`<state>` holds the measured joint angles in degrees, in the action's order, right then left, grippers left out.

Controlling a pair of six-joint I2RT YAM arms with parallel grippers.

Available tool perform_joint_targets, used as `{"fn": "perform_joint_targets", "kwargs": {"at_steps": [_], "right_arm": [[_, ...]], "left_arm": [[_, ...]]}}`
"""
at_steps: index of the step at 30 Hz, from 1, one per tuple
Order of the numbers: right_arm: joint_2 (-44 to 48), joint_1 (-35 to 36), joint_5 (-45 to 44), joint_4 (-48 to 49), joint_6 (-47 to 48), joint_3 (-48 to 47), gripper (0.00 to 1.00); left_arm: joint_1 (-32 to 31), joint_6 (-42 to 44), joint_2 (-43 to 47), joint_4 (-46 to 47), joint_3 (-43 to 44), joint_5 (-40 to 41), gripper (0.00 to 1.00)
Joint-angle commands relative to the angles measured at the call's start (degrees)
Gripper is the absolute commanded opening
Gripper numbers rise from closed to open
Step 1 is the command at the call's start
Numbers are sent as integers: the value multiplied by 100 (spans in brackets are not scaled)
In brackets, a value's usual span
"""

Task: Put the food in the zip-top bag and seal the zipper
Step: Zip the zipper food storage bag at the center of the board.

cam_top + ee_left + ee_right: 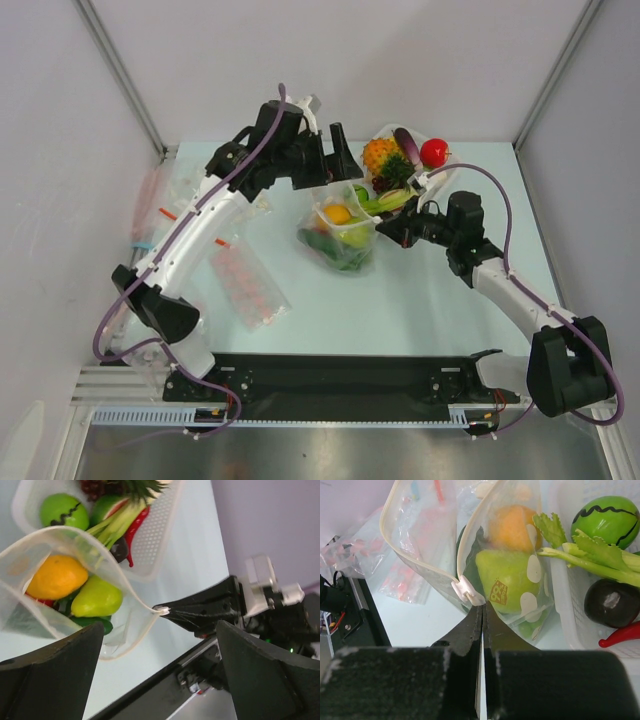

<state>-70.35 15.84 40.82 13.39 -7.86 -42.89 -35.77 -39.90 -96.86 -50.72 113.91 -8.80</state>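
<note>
The zip-top bag [340,243] looks thin, floppy and slick, sagging under the toy pear [97,597], so the stiffer zipper [65,534] rim is probably the best hold. The right gripper [482,609] has its fingers pinched on the bag's 3 o'clock corner. The left gripper [160,625] has its fingers spread apart.

A pale green table [420,310] carries a white perforated tray [159,532] at its far side. A flat packet with pink-red blobs [250,285] lies toward the left, with more clear packets [155,200] and a thin red strip [167,213] by the left edge. A black plate [340,375] spans the near edge
</note>
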Motion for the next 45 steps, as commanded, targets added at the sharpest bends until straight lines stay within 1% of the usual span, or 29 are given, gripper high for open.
{"fn": "perform_joint_targets", "kwargs": {"at_steps": [1, 2, 3, 4, 5, 6, 7, 8, 10, 11, 12, 13, 14, 15, 16, 17, 19, 21, 24, 25, 28, 32, 45], "right_arm": [[91, 34, -22, -55, 188, -298, 0], [74, 51, 74, -56, 197, -307, 0], [56, 43, 102, -56, 153, -342, 0], [56, 51, 119, -73, 136, -360, 0], [56, 60, 154, -91, 127, -360, 0], [65, 51, 172, -108, 118, -377, 0], [65, 51, 181, -134, 109, -412, 0], [65, 51, 242, -161, 118, -430, 0], [56, 51, 330, -309, 127, -561, 0], [65, 51, 435, -337, 153, -597, 0], [65, 69, 488, -354, 136, -623, 0], [65, 86, 532, -337, 109, -650, 0], [65, 112, 593, -337, 74, -685, 0], [56, 148, 620, -337, 83, -694, 0], [47, 157, 646, -345, 74, -720, 0], [30, 174, 647, -346, 74, -746, 0], [3, 183, 699, -345, 74, -782, 0], [-14, 201, 752, -372, 91, -817, 0], [30, 227, 752, -494, 222, -852, 0], [38, 236, 726, -521, 249, -861, 0], [47, 236, 708, -574, 293, -843, 0], [30, 245, 708, -557, 302, -852, 0], [3, 245, 682, -609, 408, -896, 0]], "left_arm": [[-62, 1314, 140, 807, -52, -965, 100], [-79, 1814, 271, 1044, -279, -862, 100], [-62, 1993, 325, 1116, -360, -669, 100], [-62, 2221, 334, 1343, -430, -719, 100], [-62, 2711, 334, 1467, -553, -859, 100], [-62, 2968, 343, 1616, -641, -1113, 100], [-70, 3249, 361, 1975, -764, -1629, 98], [-79, 3826, 387, 2143, -1008, -1912, 98], [-79, 4356, 449, 2434, -1221, -2439, 98], [-79, 4907, 431, 2522, -1283, -2617, 98], [-79, 5165, 335, 2514, -1275, -2784, 98], [-79, 5420, 265, 2392, -1248, -3029, 95], [-79, 5997, 186, 2235, -1109, -3553, 93], [-79, 6298, 63, 2042, -1003, -3828, 91], [-88, 6519, -103, 1744, -898, -3970, 86], [-88, 6800, -157, 1697, -818, -4163, 83], [-88, 6916, -202, 1688, -826, -4261, 79], [-88, 7083, -219, 1636, -826, -4577, 78], [-97, 7119, -298, 1662, -844, -4763, 67], [-97, 7128, -351, 1662, -844, -4754, 58], [-97, 7171, -439, 1644, -835, -4745, 51], [-97, 7268, -518, 1583, -817, -4789, 47], [-106, 7620, -676, 1214, -1020, -4429, 49]]}}
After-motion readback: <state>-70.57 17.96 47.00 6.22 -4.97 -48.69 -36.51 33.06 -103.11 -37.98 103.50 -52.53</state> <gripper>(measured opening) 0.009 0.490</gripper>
